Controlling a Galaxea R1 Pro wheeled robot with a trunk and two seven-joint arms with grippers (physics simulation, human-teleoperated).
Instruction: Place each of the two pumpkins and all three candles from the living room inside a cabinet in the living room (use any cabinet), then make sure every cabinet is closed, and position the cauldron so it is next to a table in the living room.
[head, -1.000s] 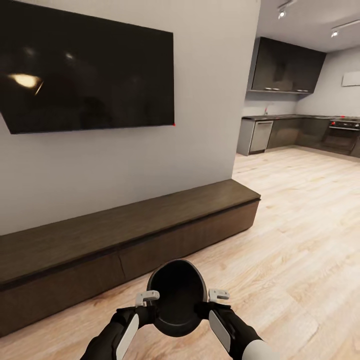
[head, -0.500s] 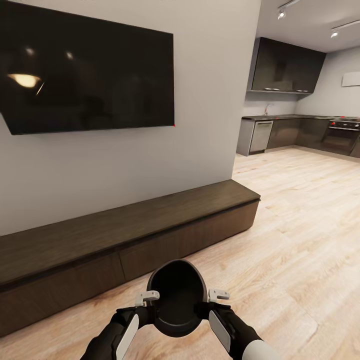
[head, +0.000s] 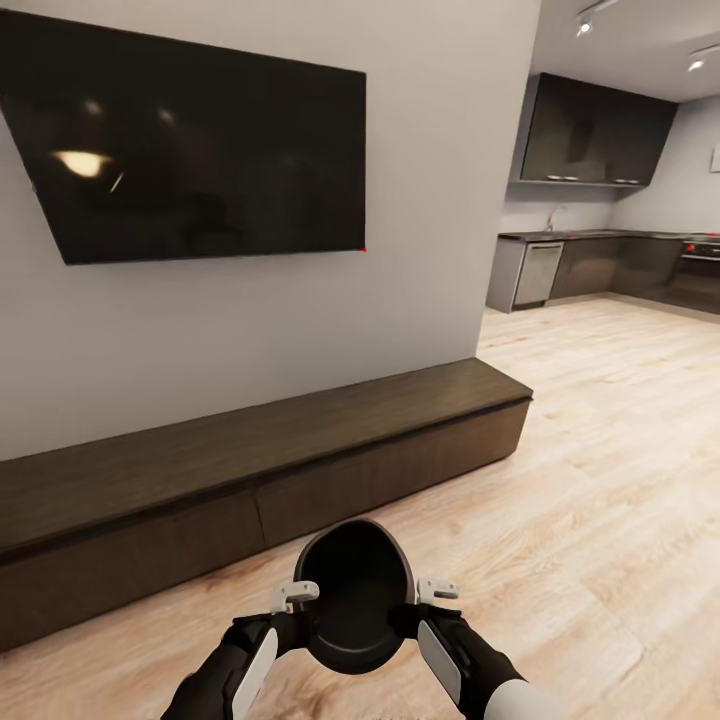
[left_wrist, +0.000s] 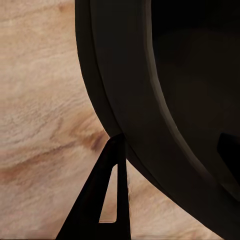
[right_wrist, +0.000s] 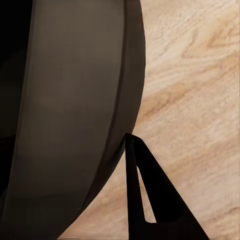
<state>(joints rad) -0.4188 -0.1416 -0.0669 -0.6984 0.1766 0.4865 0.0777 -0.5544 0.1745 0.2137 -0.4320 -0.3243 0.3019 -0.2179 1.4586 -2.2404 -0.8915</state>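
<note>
1. Cauldron (head: 354, 596): held near, between left pincer (head: 296, 596) and right pincer (head: 437, 589), each clamped on its rim.
2. Cabinet (head: 250, 470): far-left, drawers shut.
3. Step judged: cauldron carried; table to be sought next.

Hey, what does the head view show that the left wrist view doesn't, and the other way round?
Head view alone: the wall TV, the long dark cabinet under it with its fronts shut, the kitchen further back, and both arms holding the cauldron from either side, left gripper and right gripper at its rim.

Left wrist view alone: a close look at one dark finger against the cauldron's outer wall.

Both: the black cauldron and the light wood floor.
</note>
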